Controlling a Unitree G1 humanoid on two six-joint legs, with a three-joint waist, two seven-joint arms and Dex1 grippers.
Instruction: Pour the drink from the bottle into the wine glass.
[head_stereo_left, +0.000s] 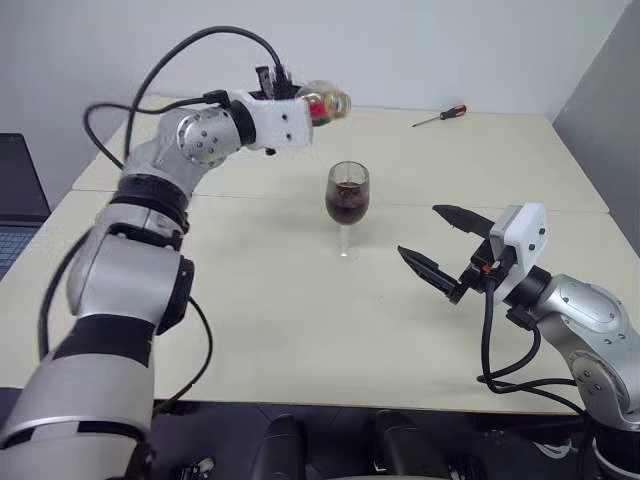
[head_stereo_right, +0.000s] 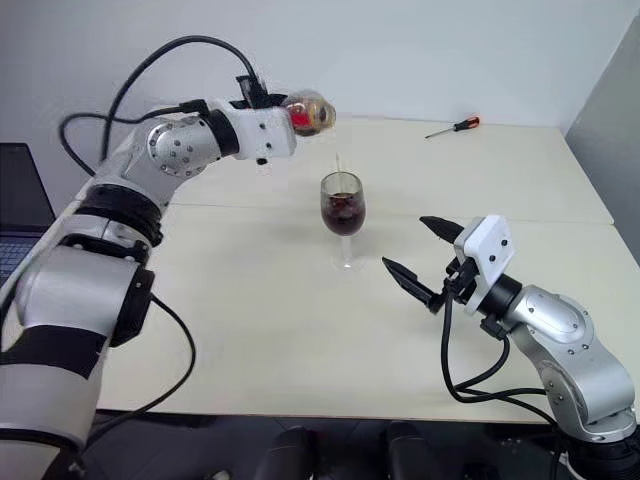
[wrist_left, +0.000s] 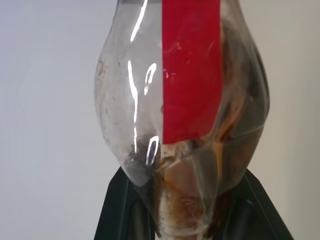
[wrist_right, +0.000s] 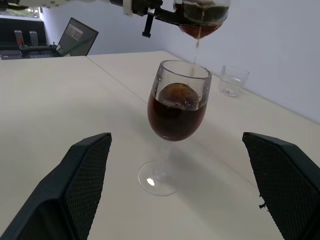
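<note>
The small clear plastic bottle (head_stereo_left: 325, 103) is clenched tipped in the left hand (head_stereo_left: 300, 108) above the half-filled stemmed wine glass (head_stereo_left: 347, 205); its thin dark stream risks missing the rim, spilling on the pale surface (head_stereo_left: 300, 320).

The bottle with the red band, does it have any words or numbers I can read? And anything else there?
None can be read.
Bottle, held by the left end effector: its red label band is plain, no letters showing.
Wine glass: no markings.
Laptop: its screen shows a pale patch, too small to read.
</note>
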